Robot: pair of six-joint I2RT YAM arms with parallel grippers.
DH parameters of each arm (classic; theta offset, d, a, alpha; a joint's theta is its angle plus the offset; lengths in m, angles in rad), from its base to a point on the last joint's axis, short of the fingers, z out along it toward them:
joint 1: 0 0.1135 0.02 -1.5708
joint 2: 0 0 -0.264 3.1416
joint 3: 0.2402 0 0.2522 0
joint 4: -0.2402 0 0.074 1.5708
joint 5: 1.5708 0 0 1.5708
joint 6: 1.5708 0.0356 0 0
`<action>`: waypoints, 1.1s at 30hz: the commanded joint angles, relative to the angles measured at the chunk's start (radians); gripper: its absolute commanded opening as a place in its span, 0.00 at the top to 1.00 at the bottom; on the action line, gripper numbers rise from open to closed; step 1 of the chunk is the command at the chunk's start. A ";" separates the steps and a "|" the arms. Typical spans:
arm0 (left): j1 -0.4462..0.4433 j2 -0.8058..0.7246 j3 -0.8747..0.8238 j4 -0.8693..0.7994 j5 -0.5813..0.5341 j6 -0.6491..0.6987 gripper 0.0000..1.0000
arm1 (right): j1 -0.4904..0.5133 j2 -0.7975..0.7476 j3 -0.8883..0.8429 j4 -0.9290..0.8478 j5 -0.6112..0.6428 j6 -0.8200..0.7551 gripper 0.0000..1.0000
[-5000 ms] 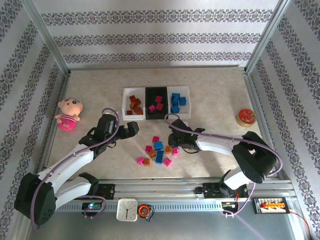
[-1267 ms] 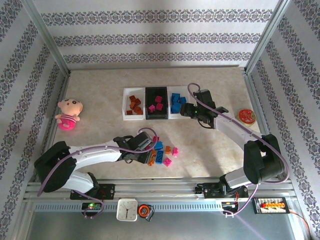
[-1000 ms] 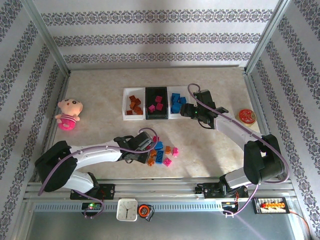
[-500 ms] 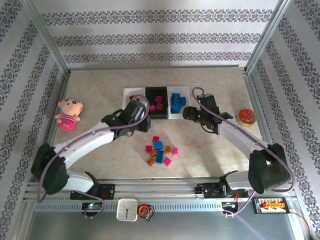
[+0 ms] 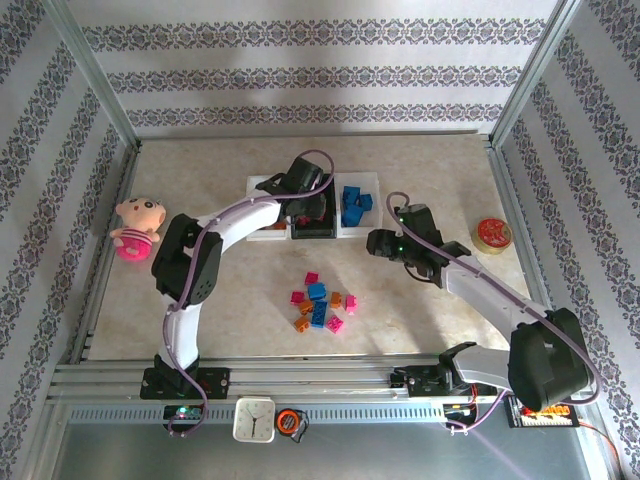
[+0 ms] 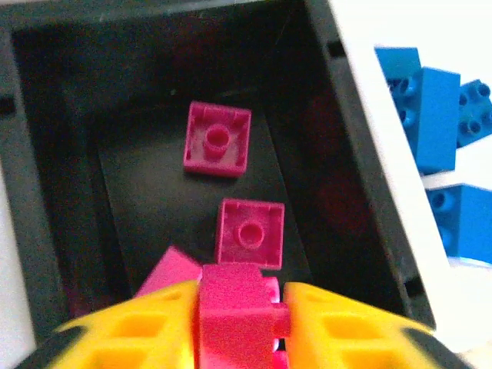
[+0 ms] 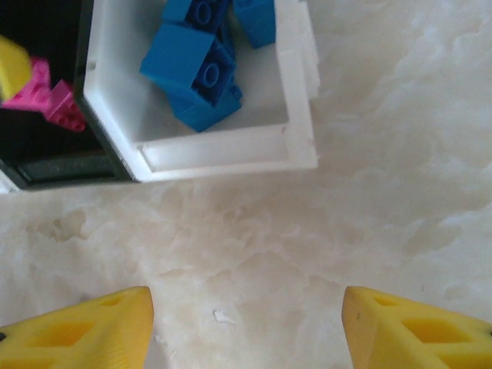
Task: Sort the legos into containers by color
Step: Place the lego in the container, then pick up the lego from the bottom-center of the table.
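Trays (image 5: 360,231): three. Loose legos (image 5: 317,291) on table (image 5: 430,170): roughly nine. Plush doll (image 5: 137,225): one. Red tin (image 5: 492,233): one.

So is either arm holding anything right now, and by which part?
The left arm's fingers pinch a magenta brick by two opposite sides, over the black tray. The right arm's fingers are open, holding nothing.

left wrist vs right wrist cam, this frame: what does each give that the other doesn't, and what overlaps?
Left wrist: floor of the black rectangular tray with two magenta plastic bricks lying undersides up, and the left gripper holding a third magenta brick over it.
Right wrist: the right gripper, open and empty, over bare marbled tabletop beside the trays.
Both: the white rectangular tray of blue plastic bricks next to the black tray, plus a yellow finger of the left gripper with magenta beside it.
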 commanded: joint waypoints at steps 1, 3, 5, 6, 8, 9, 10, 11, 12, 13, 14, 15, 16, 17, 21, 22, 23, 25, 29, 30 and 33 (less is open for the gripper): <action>0.007 0.017 0.085 -0.032 -0.018 0.017 0.52 | 0.028 -0.042 -0.043 -0.015 -0.023 0.000 0.33; 0.007 0.009 0.099 -0.028 -0.003 0.008 0.44 | 0.049 -0.058 -0.064 -0.017 -0.037 -0.001 0.32; 0.006 -0.021 0.092 -0.014 0.016 -0.005 0.37 | 0.066 -0.069 -0.080 -0.024 -0.045 -0.003 0.32; 0.005 -0.047 0.078 -0.001 0.028 -0.015 0.34 | 0.077 -0.071 -0.087 -0.032 -0.049 -0.002 0.32; 0.004 -0.113 0.027 0.041 0.052 -0.033 0.28 | 0.100 -0.077 -0.097 -0.041 -0.062 0.003 0.32; 0.003 -0.156 -0.012 0.068 0.067 -0.042 0.25 | 0.116 -0.079 -0.104 -0.042 -0.068 0.008 0.32; 0.001 -0.203 -0.055 0.095 0.080 -0.050 0.21 | 0.136 -0.078 -0.111 -0.041 -0.075 0.011 0.32; -0.002 -0.249 -0.102 0.122 0.091 -0.061 0.19 | 0.153 -0.075 -0.116 -0.044 -0.075 0.014 0.32; -0.003 -0.304 -0.166 0.151 0.103 -0.071 0.15 | 0.176 -0.069 -0.121 -0.044 -0.079 0.017 0.32; -0.008 -0.360 -0.228 0.181 0.114 -0.082 0.12 | 0.198 -0.060 -0.125 -0.043 -0.085 0.018 0.32; -0.011 -0.409 -0.288 0.204 0.120 -0.091 0.04 | 0.214 -0.050 -0.128 -0.042 -0.091 0.018 0.32; -0.016 -0.466 -0.355 0.223 0.121 -0.102 0.00 | 0.232 -0.037 -0.131 -0.039 -0.093 0.020 0.33; -0.020 -0.521 -0.416 0.238 0.121 -0.112 0.00 | 0.250 -0.025 -0.133 -0.039 -0.096 0.024 0.33; -0.025 -0.567 -0.476 0.251 0.115 -0.122 0.00 | 0.262 -0.016 -0.137 -0.038 -0.099 0.028 0.34; -0.028 -0.757 -0.682 0.269 0.103 -0.175 0.00 | 0.328 0.021 -0.142 -0.036 -0.099 0.046 0.35; -0.030 -0.801 -0.729 0.269 0.097 -0.185 0.00 | 0.345 0.037 -0.141 -0.038 -0.094 0.048 0.35; -0.031 -0.839 -0.766 0.271 0.090 -0.194 0.00 | 0.357 0.048 -0.141 -0.040 -0.087 0.049 0.35; -0.032 -0.916 -0.840 0.274 0.076 -0.213 0.00 | 0.378 0.074 -0.141 -0.037 -0.074 0.054 0.36; -0.031 -1.002 -0.915 0.258 0.051 -0.239 0.00 | 0.390 0.111 -0.134 -0.030 -0.050 0.061 0.42; -0.032 -1.014 -0.927 0.252 0.050 -0.246 0.00 | 0.391 0.119 -0.131 -0.029 -0.045 0.060 0.44; -0.031 -1.035 -0.950 0.237 0.045 -0.261 0.00 | 0.392 0.134 -0.123 -0.032 -0.027 0.057 0.56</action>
